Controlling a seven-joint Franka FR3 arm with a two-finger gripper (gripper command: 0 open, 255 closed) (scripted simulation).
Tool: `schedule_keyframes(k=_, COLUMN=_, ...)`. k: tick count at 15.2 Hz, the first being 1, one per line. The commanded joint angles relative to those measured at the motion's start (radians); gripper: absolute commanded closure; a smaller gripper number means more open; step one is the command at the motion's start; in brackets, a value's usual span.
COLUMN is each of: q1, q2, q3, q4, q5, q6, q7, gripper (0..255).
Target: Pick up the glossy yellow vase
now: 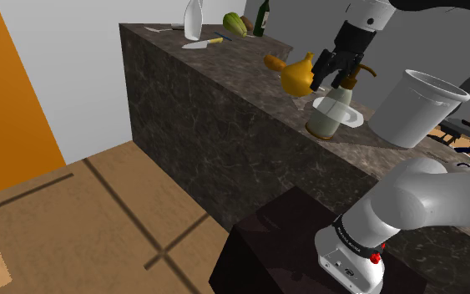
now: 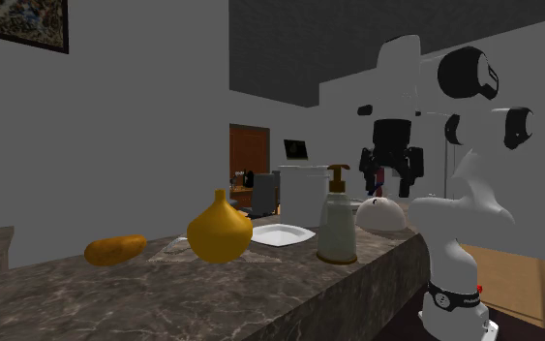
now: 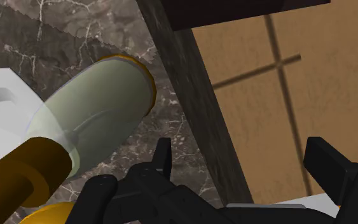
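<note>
The room has grey walls (image 1: 66,75) and a brown floor (image 1: 99,217). A long dark stone counter (image 1: 208,108) runs across it. On the counter, the yellow vase (image 1: 298,75) stands upright, just beside a soap bottle (image 1: 331,117). The gripper (image 1: 331,79) hangs above the bottle, its fingers wide apart with nothing in them. So the job looks barely begun. Reaching the vase, grabbing it and lifting it are all left.

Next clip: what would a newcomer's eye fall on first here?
The glossy yellow vase stands out on the dark veined stone counter, right beside a clear soap dispenser with a brown pump. The black gripper hangs open above them, holding nothing. A large white bucket-like container stands further along, toward the shoulder view's right.
</note>
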Motion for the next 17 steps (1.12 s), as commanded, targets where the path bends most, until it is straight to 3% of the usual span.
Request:
schedule_keyframes(k=1, q1=0.0, q2=0.0, q3=0.0, q4=0.0, q5=0.0, q6=0.0, q7=0.0, gripper=0)
schedule_keyframes(k=9, q1=-0.043, q2=0.234, q3=-0.133, q4=0.159, q5=-0.056, q6=0.093, q7=-0.132, gripper=0)
schedule_keyframes(k=17, q1=-0.065, q2=0.495, q3=-0.254, q4=0.39, q5=-0.044, q6=0.138, q7=-0.268, gripper=0)
